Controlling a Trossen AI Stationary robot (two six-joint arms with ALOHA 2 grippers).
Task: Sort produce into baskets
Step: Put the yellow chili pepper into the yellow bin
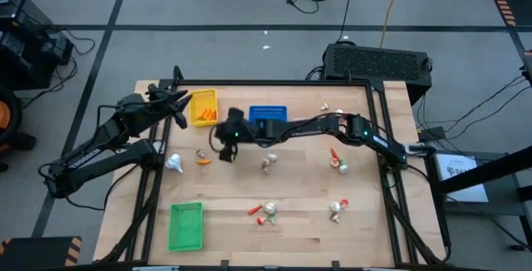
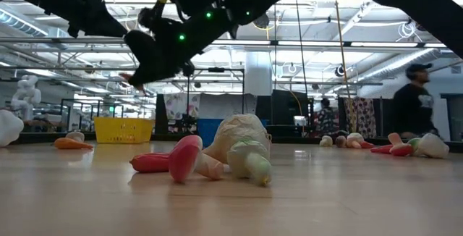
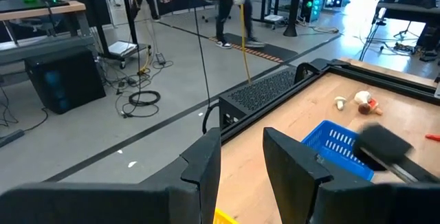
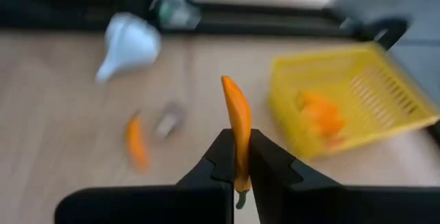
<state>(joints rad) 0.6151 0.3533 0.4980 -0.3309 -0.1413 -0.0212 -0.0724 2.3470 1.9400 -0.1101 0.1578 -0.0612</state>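
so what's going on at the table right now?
The right gripper is shut on an orange carrot piece, held above the table near the yellow basket, which already has orange pieces in it. The left gripper hangs near that basket's far side, holding nothing. More produce lies scattered on the table.

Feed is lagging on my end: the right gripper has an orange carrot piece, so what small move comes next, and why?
Probably carry it over the yellow basket: the right gripper is shut on the carrot piece, and that basket already holds orange pieces.
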